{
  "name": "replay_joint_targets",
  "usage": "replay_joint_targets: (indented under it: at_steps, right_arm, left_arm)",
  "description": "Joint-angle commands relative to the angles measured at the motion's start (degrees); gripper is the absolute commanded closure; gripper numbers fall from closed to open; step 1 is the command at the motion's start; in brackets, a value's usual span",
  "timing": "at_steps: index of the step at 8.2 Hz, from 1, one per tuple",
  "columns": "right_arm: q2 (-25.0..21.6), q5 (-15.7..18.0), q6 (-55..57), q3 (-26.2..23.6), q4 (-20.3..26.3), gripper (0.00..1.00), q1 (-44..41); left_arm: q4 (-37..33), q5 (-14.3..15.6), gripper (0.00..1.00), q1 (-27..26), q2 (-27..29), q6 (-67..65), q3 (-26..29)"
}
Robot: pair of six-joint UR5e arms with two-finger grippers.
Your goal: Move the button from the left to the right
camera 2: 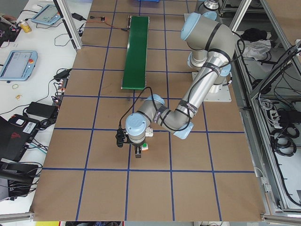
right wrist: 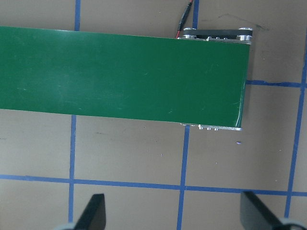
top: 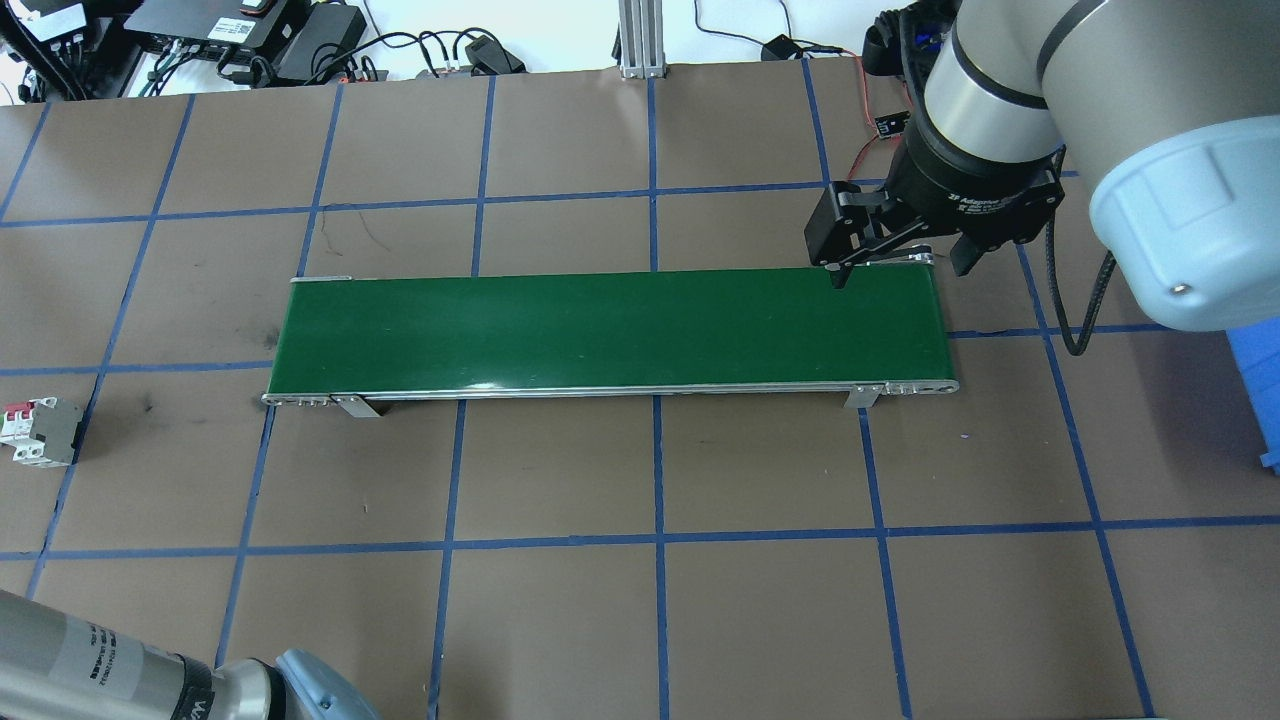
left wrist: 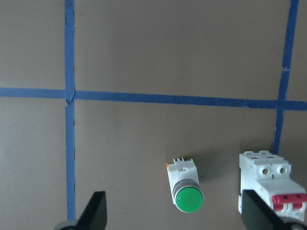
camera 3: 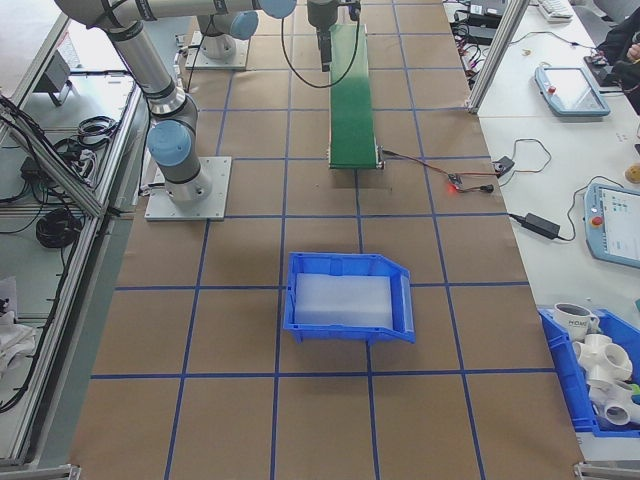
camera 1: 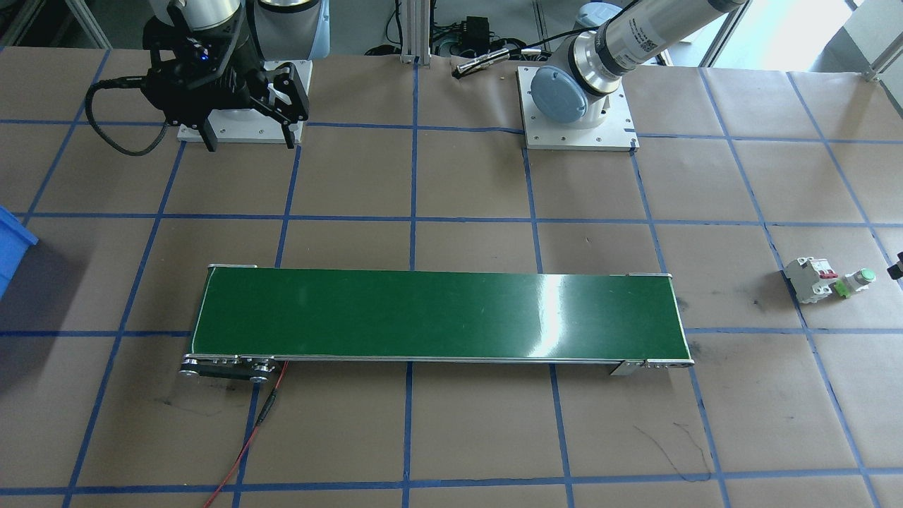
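Note:
The button [left wrist: 184, 184] lies on its side on the brown paper, its green cap toward the camera, just left of a white breaker [left wrist: 266, 184]. My left gripper [left wrist: 173, 212] hangs open above it, with one finger on each side and nothing held. From the front, the button [camera 1: 857, 281] rests at the table's far right beside the breaker [camera 1: 811, 279]. The overhead view does not show the button. My right gripper [top: 900, 272] is open and empty above bare table beside the far right end of the green conveyor belt [top: 610, 330].
The conveyor belt [camera 1: 437, 314] runs across the table's middle, with a red wire [camera 1: 247, 444] trailing from one end. A blue bin [camera 3: 350, 300] stands on the robot's right side. The right arm's base plate [camera 1: 236, 130] is near the robot's edge.

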State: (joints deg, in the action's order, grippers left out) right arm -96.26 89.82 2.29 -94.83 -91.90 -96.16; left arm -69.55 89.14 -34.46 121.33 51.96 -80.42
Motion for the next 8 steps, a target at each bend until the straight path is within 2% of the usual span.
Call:
replay_joint_targets:
  at_steps: [1, 8]
  right_arm:
    - [-0.1, 0.0, 0.0, 0.0, 0.0, 0.0, 0.0]
    - [0.0, 0.0, 0.0, 0.0, 0.0, 0.0, 0.0]
  left_arm:
    - [0.0, 1.6, 0.0, -0.5, 2.4, -1.9, -0.6]
    - [1.2, 1.8, 0.0, -0.8, 3.8, -4.5, -3.2]
